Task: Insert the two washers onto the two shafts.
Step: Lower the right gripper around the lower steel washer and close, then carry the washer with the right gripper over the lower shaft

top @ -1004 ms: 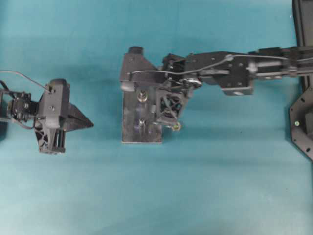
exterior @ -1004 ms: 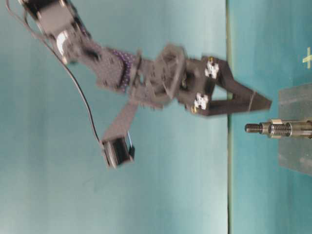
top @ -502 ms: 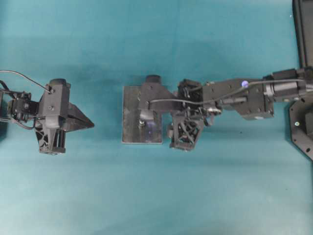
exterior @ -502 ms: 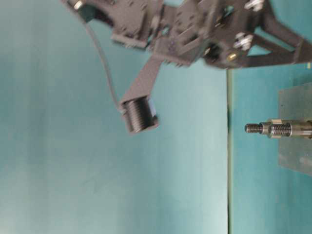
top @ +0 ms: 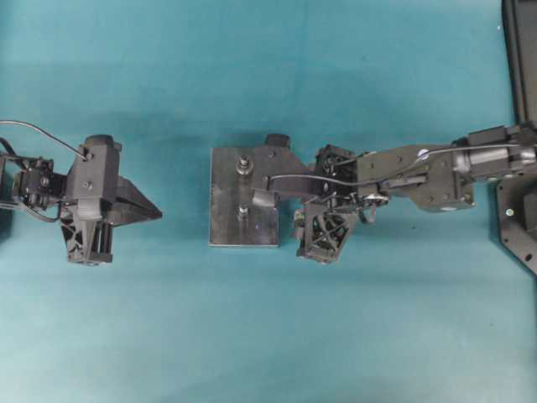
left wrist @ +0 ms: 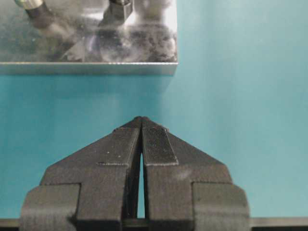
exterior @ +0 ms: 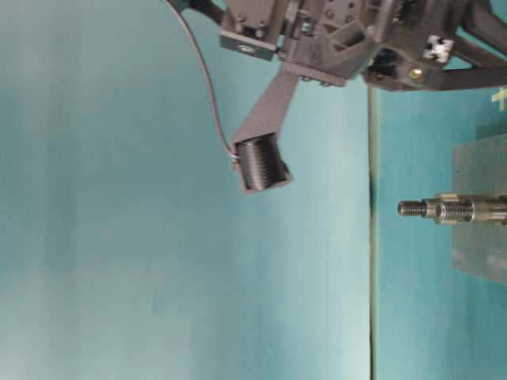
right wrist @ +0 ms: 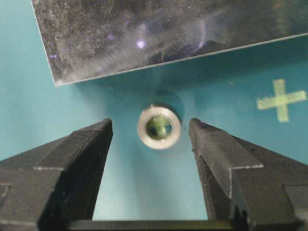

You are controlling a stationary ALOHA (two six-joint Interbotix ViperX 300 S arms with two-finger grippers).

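Note:
The washer (right wrist: 159,126), a small silver ring, lies flat on the teal table just off the metal plate's (right wrist: 144,33) edge. My right gripper (right wrist: 150,126) hangs open over it, one fingertip on each side and neither touching it. Seen from overhead, the right gripper (top: 317,232) is beside the plate's (top: 225,197) right edge and hides the washer. Two threaded shafts (top: 244,165) (top: 242,211) stand upright on the plate. At table level, a shaft (exterior: 444,209) shows in profile. My left gripper (left wrist: 140,120) is shut and empty, well short of the plate (left wrist: 86,48).
A yellow-green cross mark (right wrist: 281,101) is taped on the table right of the washer. The right wrist camera (exterior: 261,162) hangs beside the plate. A black frame (top: 520,210) borders the table's right edge. The left gripper (top: 155,214) rests at the left side.
The right gripper has drawn back rightward off the plate and come down over the washer, staying open. The left arm has not moved.

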